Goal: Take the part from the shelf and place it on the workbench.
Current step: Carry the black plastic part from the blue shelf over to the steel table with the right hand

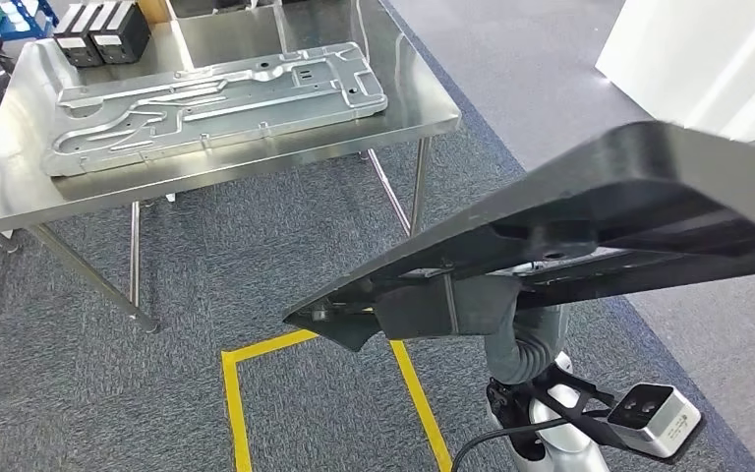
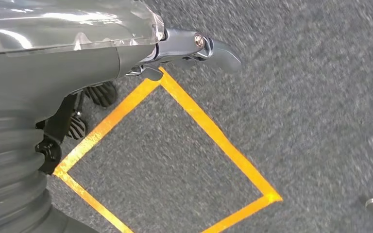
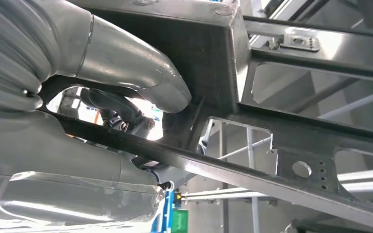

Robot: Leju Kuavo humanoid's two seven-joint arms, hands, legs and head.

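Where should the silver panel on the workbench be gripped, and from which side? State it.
Probably its long near edge, from the front side of the workbench. The silver panel lies flat with that edge running close along the front rim, while black boxes stand behind its far left corner.

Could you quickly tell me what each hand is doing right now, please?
Left hand: open and empty.
Right hand: holding the black part.
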